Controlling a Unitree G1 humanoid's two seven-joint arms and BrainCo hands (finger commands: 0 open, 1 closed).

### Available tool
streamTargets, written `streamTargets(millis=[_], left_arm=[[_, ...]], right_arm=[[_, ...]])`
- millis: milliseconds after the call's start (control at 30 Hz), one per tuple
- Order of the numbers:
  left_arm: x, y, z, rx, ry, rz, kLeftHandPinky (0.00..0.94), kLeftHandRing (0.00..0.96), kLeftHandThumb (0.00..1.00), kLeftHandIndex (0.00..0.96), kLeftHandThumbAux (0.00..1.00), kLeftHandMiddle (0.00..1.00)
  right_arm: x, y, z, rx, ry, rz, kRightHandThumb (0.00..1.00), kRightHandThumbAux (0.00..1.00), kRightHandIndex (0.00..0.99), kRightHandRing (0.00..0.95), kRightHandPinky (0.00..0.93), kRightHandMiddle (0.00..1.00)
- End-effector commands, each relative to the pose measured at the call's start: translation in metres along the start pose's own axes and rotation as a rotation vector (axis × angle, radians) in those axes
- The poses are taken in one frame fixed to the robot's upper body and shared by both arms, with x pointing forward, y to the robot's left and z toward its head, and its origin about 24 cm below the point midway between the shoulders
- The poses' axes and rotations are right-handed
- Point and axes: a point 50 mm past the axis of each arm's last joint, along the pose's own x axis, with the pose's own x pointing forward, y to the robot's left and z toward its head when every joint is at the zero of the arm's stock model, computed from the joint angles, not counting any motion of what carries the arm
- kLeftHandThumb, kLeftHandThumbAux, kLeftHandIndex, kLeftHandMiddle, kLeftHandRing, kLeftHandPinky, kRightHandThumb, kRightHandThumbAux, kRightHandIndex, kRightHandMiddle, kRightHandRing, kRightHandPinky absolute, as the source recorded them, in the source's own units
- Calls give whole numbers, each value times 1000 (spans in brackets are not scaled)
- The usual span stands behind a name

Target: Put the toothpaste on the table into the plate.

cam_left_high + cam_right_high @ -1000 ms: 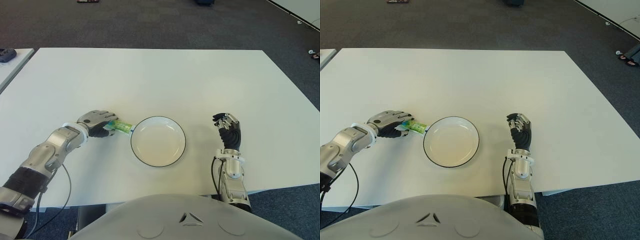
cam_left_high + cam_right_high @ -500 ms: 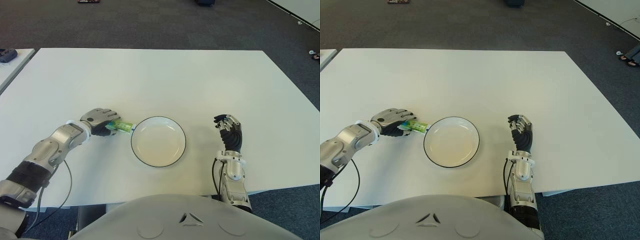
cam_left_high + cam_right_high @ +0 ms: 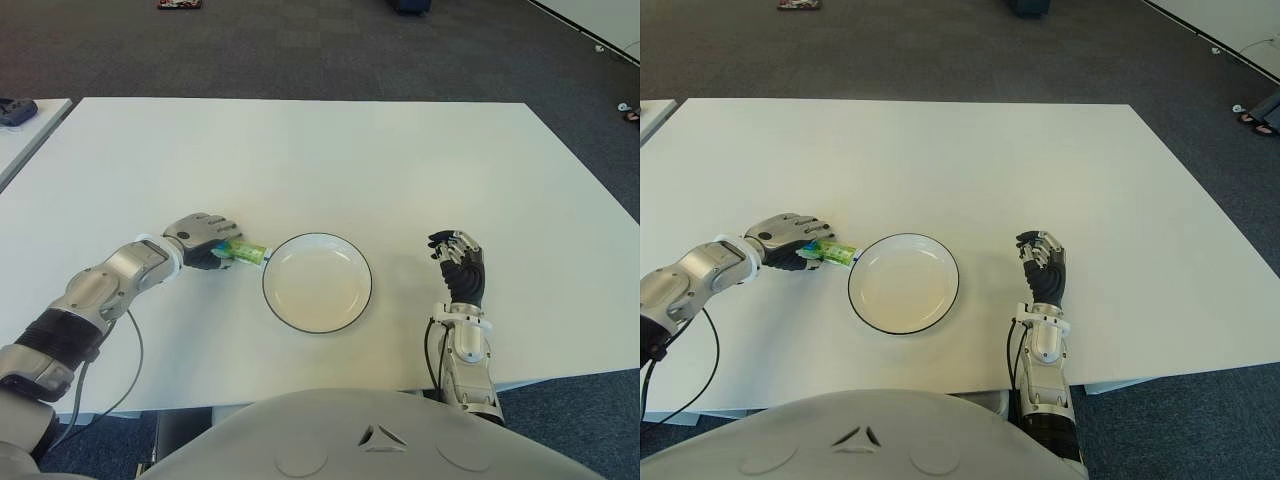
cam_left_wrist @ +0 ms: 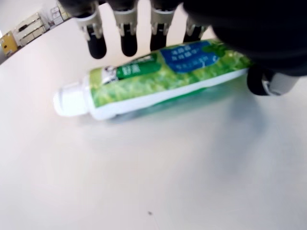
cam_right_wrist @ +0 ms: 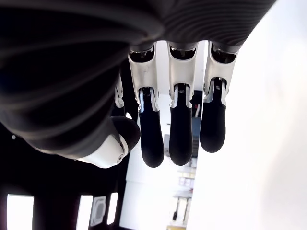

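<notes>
while the left hand [image 3: 200, 238] arches over the toothpaste [image 4: 153, 79] at centre-left, fingers apart and not clamped, the tube's cap end points toward the plate [image 3: 283, 311] just beside it; the right hand [image 3: 458, 262], lower right, holds nothing.

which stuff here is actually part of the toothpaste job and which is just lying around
Part of the job:
- toothpaste, on the table, left hand over it, fingers not closed
- plate, just right of the tube
- white table

Not involved:
- right hand, right of the plate, holding nothing
- dark object on the side table at far left
</notes>
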Motion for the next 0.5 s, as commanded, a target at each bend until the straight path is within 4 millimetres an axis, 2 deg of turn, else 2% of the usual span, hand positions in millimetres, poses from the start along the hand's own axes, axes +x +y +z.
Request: streamTargets(millis=[33,500], left_arm=[[8,-23,11,39,-43,-116,11,0,452,0,214,0],[17,-24,13,94,-61,-151,0,0,427,0,226,0]], right_arm=[[0,0,1,5,-8,-4,705,734,429,467,511,476],[-2,-3,2,-20,10,-17,704,734,429,466,489,480]])
